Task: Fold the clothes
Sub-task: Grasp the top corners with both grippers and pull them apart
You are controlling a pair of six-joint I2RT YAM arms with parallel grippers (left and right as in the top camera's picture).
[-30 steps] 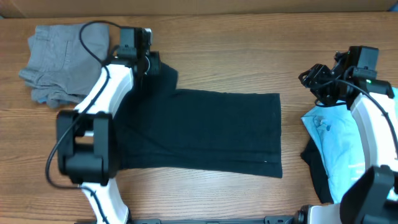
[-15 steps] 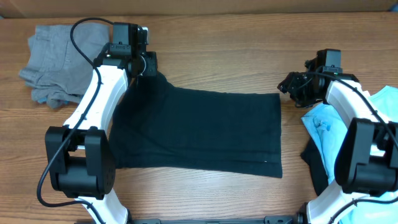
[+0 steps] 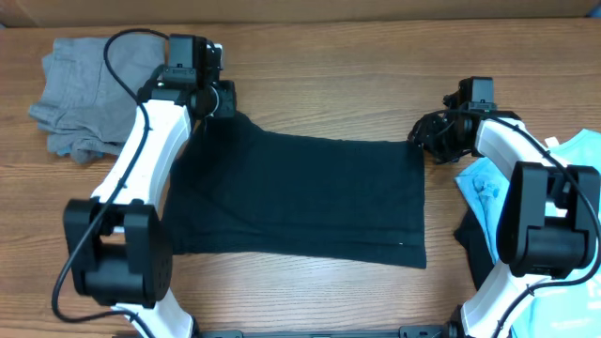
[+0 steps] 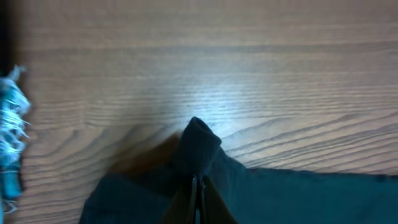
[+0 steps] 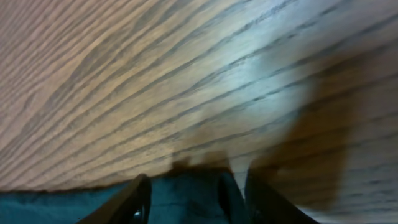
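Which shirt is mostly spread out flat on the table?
The black T-shirt in the middle lies spread flat except for its far left corner, held up by the left gripper. The grey clothes sit bunched at the far left, and the light blue T-shirt is crumpled at the right.

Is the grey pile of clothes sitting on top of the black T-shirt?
No, the grey folded clothes lie on the brown wooden table beside the black short-sleeved T-shirt, not on it.

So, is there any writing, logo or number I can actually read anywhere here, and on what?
None can be read.
Black T-shirt: a tiny white mark near its hem, too small to read.
Light blue T-shirt: white print, too blurred to read.
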